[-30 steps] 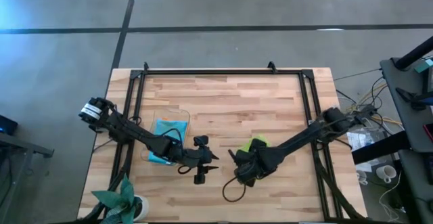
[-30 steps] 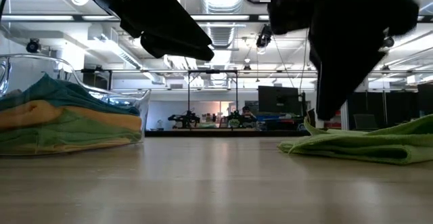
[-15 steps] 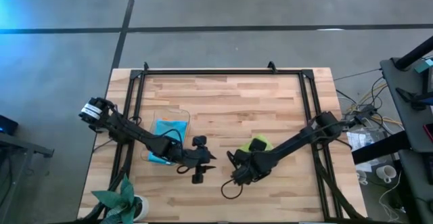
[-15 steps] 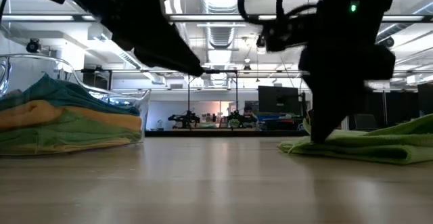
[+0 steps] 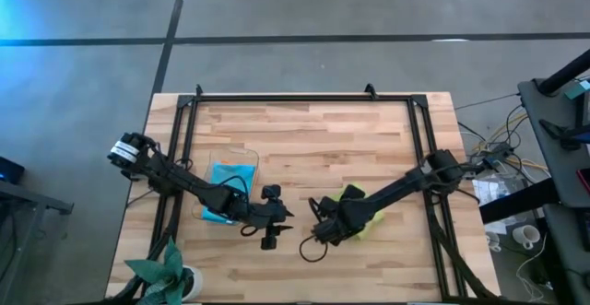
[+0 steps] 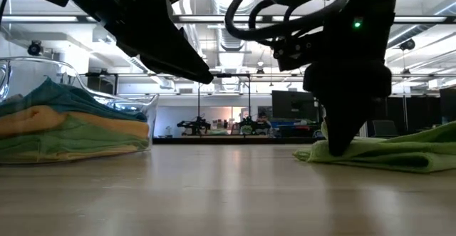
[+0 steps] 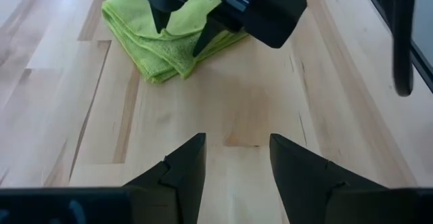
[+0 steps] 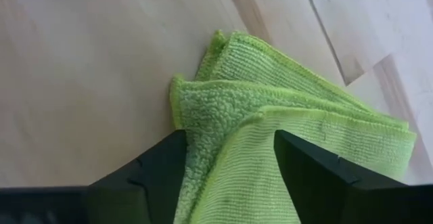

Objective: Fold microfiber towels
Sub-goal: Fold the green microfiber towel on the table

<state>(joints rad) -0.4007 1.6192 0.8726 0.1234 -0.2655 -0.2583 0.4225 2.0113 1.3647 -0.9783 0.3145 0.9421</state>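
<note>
A lime green towel (image 5: 353, 194) lies folded in several layers on the wooden table, right of centre. My right gripper (image 5: 323, 234) stands open over the towel's left end (image 6: 317, 150), its fingers pointing steeply down on either side of the folded layers (image 8: 284, 116). My left gripper (image 7: 237, 153) hovers open above bare wood to the towel's left, with nothing between its fingers. More folded towels (image 6: 64, 125), blue on top (image 5: 230, 176), are stacked in a clear bin (image 6: 153, 115). My right gripper comes from above, slanting, with its open fingers (image 7: 161, 24) set down at the towel's layered corner (image 7: 177, 61). The folded edges (image 8: 223, 116) run between the two fingers. The towel lies flat on the table. Whether the tips press into it, I cannot tell.
A potted plant (image 5: 166, 273) stands at the near left corner. Black frame rails (image 5: 184, 148) run along the table's left, far and right sides. A cable loop (image 5: 312, 252) hangs by my right gripper. Bare wood (image 5: 313, 139) stretches across the far half.
My right gripper has come down onto the lime green towel's left end and rolled a little at the wrist. The towel has stayed where it was.
</note>
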